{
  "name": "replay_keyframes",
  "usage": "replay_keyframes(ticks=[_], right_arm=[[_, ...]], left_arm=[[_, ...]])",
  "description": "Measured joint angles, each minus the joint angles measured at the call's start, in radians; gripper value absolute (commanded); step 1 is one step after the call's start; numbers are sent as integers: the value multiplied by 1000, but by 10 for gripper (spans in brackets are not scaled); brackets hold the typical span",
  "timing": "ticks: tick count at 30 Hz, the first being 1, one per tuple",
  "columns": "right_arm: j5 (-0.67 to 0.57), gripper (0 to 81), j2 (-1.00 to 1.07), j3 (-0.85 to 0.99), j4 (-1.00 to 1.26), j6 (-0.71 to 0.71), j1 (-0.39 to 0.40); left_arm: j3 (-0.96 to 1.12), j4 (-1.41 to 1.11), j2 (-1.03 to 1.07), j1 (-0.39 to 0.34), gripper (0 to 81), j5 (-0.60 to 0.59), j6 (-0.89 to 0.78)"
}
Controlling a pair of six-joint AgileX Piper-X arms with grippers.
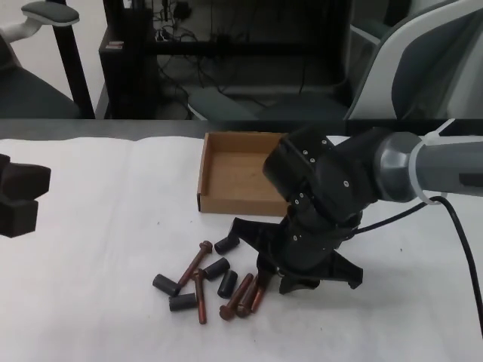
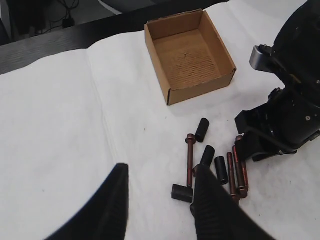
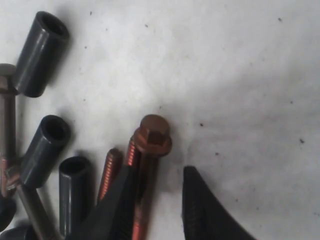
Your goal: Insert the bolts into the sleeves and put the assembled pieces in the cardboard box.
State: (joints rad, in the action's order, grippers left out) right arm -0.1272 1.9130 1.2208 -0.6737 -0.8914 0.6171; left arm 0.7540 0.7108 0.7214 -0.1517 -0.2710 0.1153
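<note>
As the right hand [image 3: 161,190] hangs low over the worktop [image 1: 90,256]: fingers spread, astride one copper bolt [image 3: 151,136].
Sleeves [image 3: 42,150]: lying loose just beside that bolt.
Cardboard box [image 1: 202,177]: near, beyond the sleeves.
Left hand [image 2: 161,175]: open, holding nothing, well apart.

coppery metal bolts [image 3: 151,137] (matt black sleeves [image 3: 40,54])

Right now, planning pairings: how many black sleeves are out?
5: one sleeve nearest the cardboard box, two mid-pile, two at the end farthest from the right claw, which may hide more.
</note>
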Motion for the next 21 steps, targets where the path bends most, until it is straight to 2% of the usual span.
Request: replay_keyframes(ticks=[21], right_arm=[[-36, 337, 22, 7, 13, -7, 0]], left_arm=[[0, 0, 0, 0, 433, 0, 0]])
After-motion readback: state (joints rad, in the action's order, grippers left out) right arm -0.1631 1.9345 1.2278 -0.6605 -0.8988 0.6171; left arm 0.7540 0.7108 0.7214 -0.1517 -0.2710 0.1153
